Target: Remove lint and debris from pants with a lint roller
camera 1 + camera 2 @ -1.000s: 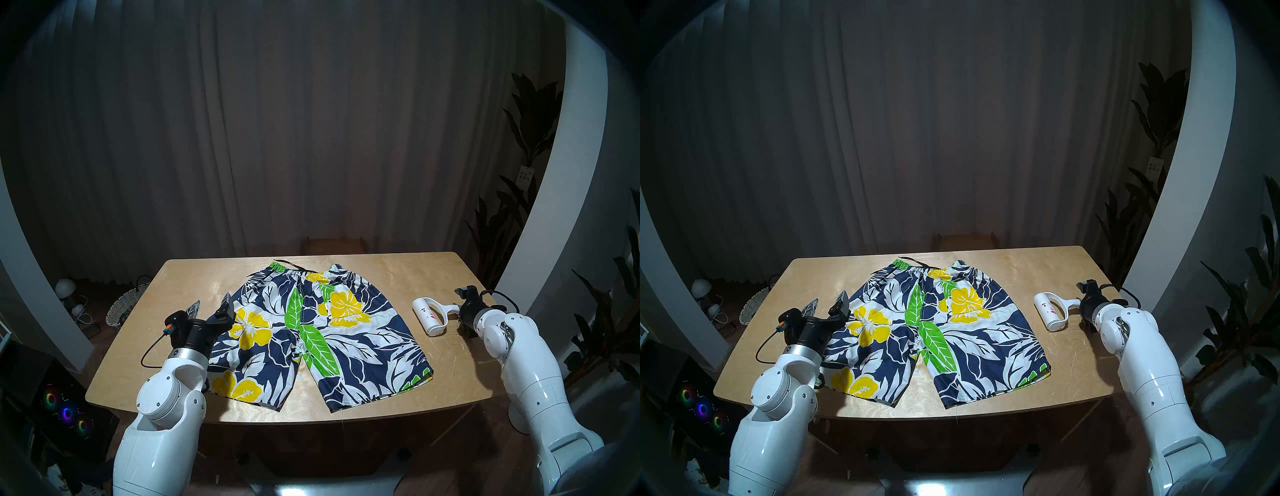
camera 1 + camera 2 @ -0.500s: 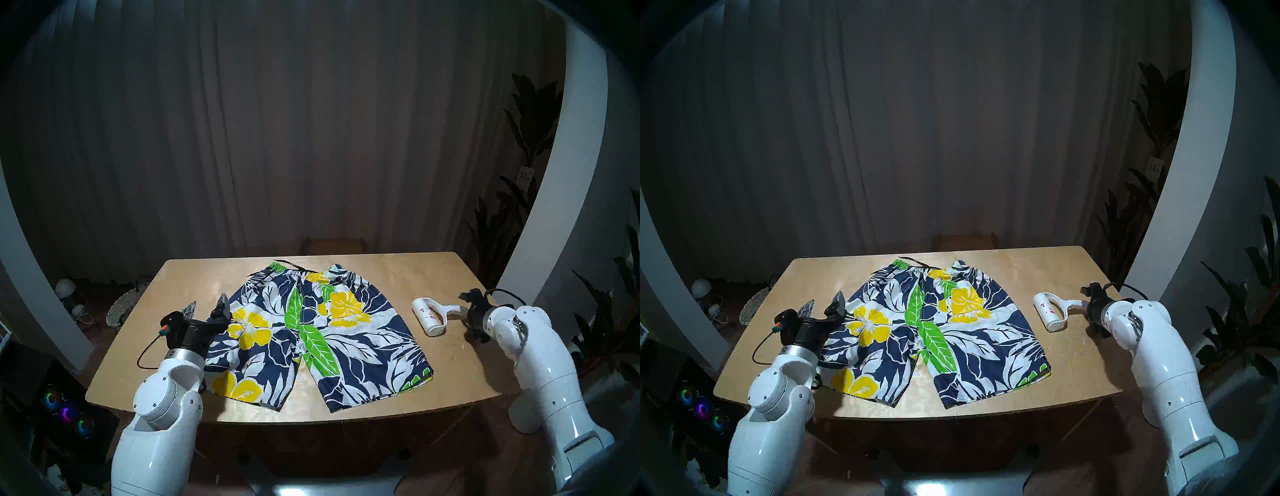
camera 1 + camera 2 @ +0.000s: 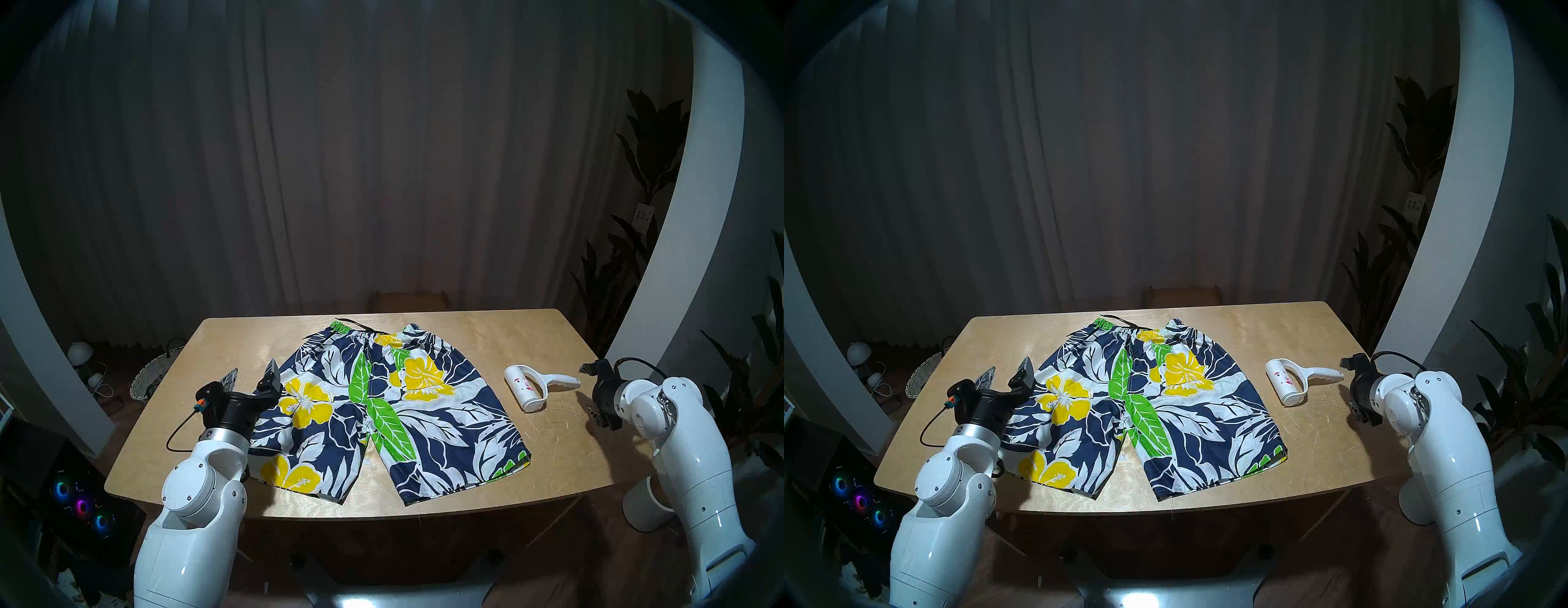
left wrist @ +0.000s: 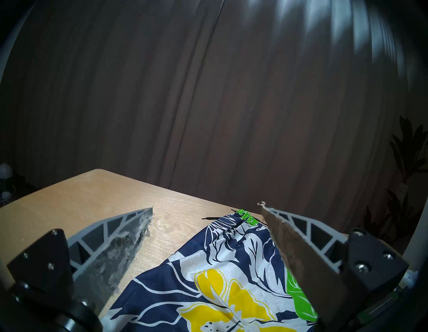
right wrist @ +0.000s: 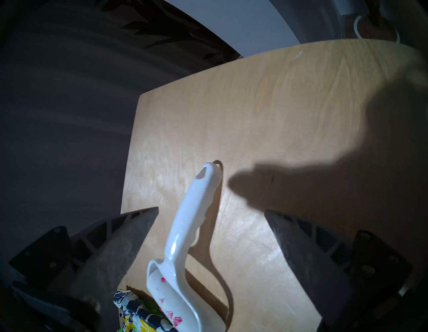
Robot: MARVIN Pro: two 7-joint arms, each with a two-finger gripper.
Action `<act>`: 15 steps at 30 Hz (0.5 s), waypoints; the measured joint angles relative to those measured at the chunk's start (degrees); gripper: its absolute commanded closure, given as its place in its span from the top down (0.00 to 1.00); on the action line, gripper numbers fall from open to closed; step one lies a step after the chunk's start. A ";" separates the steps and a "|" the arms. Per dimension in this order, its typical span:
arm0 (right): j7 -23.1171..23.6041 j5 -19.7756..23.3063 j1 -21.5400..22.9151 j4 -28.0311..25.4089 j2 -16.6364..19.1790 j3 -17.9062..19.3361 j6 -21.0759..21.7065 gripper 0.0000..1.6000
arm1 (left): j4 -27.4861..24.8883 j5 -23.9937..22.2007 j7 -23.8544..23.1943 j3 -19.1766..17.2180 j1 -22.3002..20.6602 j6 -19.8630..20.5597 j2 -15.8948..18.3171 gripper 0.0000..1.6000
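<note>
The shorts [image 3: 382,407] lie flat on the wooden table [image 3: 551,458], waistband at the far side; they also show in the left wrist view [image 4: 220,266]. The white lint roller [image 3: 526,388] lies on the table to their right, handle pointing right, with pink-red specks [image 5: 177,321] stuck on its drum. I can make out no specks on the shorts. My left gripper [image 3: 251,375] is open and empty above the shorts' left edge. My right gripper [image 5: 210,212] is open and empty, just right of the roller's handle [image 3: 1325,375] and apart from it.
A wicker basket [image 3: 152,378] and lamps stand on the floor left of the table. A wooden chair [image 3: 409,297] is behind the table's far edge. Plants [image 3: 636,276] stand at the right. A computer with coloured fans [image 3: 80,505] is at the near left.
My right gripper has drawn back to the right, away from the roller's handle, which now shows in full. The roller has not moved. My left arm has shifted slightly back.
</note>
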 measured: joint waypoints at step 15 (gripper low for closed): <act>4.31 -12.68 5.12 -10.66 6.37 -6.25 4.57 1.00 | -0.22 11.83 0.65 -0.20 -2.36 -1.29 4.55 1.00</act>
